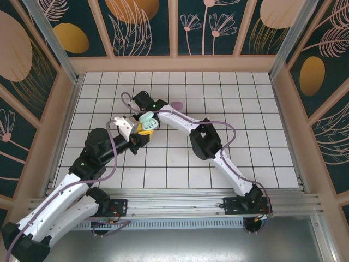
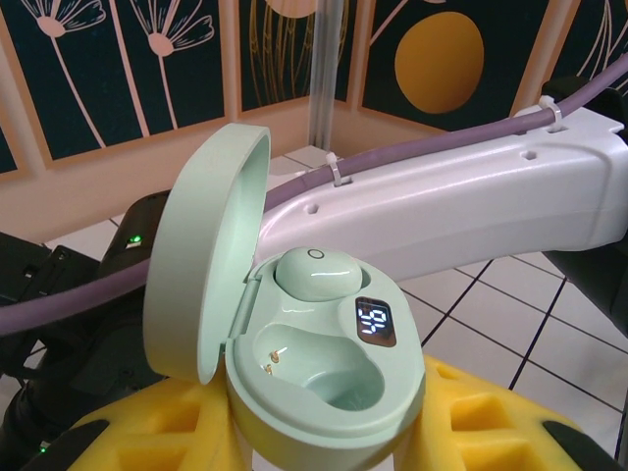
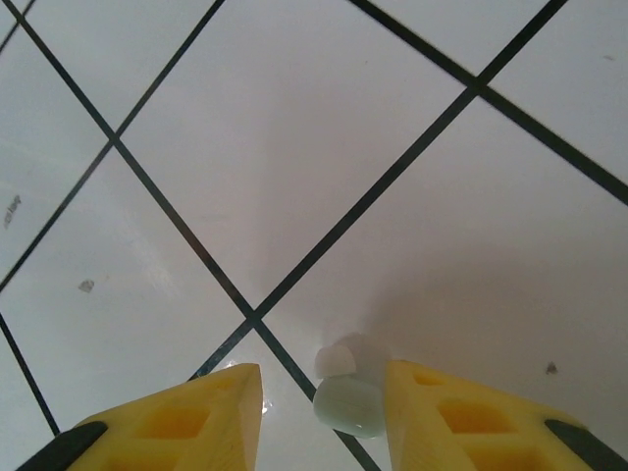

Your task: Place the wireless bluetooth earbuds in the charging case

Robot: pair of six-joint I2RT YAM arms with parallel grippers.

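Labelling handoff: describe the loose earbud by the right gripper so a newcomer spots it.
On the white tiled table, look between the right gripper's yellow fingers. The mint earbud lies loose on a dark grout line there; its twin sits in the open charging case.

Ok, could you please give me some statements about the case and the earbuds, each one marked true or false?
1. The lid of the case stands open. True.
2. Both slots of the case are filled. False: one mint earbud sits in the far slot, and the near slot is empty.
3. The left gripper is closed on the case. True.
4. The right gripper holds a pink earbud in the air. False: its fingers are apart, and a loose mint earbud lies on the tile between them.
5. The small display on the case is lit. True.
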